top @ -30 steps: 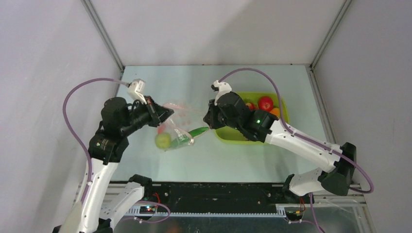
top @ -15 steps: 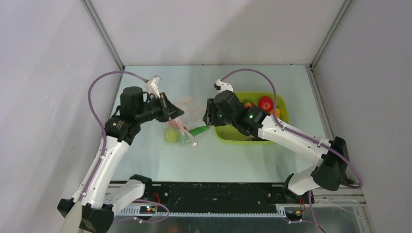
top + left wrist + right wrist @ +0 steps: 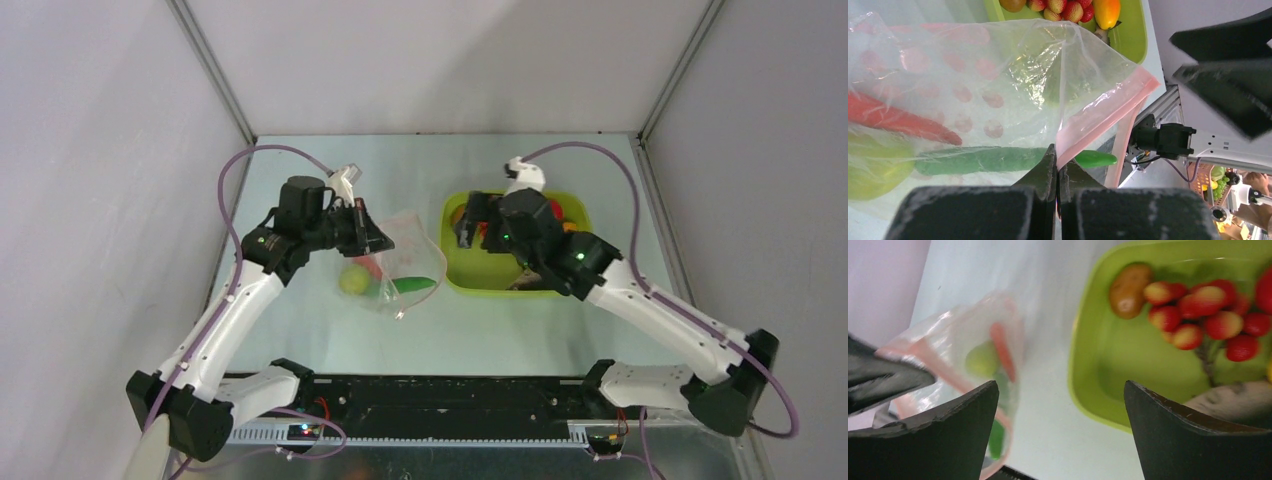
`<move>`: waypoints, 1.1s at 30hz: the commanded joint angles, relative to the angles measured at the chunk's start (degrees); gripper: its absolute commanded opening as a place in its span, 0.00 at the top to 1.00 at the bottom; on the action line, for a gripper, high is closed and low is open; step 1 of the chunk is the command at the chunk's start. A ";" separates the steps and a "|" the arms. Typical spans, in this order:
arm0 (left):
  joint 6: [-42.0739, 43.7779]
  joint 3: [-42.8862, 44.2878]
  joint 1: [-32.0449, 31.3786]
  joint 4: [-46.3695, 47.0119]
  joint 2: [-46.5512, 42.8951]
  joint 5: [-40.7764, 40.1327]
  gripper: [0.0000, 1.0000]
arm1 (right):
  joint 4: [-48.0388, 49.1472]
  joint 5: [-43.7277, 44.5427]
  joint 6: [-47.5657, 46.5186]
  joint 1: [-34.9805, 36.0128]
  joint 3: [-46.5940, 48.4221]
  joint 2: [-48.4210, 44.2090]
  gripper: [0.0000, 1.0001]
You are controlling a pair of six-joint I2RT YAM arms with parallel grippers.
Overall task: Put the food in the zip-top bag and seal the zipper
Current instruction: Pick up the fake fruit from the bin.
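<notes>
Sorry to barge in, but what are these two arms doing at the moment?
The left hand is shut on the zip-top bag by its zipper, holding the mouth up. A lime, a long red piece and a green pod are inside, the pod's tip poking out. The right hand hangs open over the green tub's edge, where lychees and a kiwi lie.

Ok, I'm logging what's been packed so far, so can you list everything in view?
zip-top bag: one, clear with pink zipper, left of tub
lime: one, yellow-green, in bag
pod: one, green, in bag
long red piece: one, red, in bag
tub: one, lime-green, right of bag
lychees: several, red-yellow, in tub
kiwi: one, brown, in tub
orange piece: one, orange-yellow, in tub
table: one, pale, beneath all
left gripper: shut on bag's mouth edge
right gripper: open, empty, over tub
</notes>
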 commanded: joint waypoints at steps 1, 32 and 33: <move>0.83 2.06 -0.25 0.16 0.06 0.38 1.00 | -0.47 3.09 -0.02 -6.14 -5.59 -5.21 0.00; 1.40 2.10 -0.34 -0.29 1.40 2.73 1.00 | 10.02 1.56 -3.74 -39.40 -20.60 10.83 0.18; 1.42 2.09 -0.31 -0.22 1.45 2.94 1.00 | 10.80 1.33 -3.66 -39.48 -20.60 11.22 0.19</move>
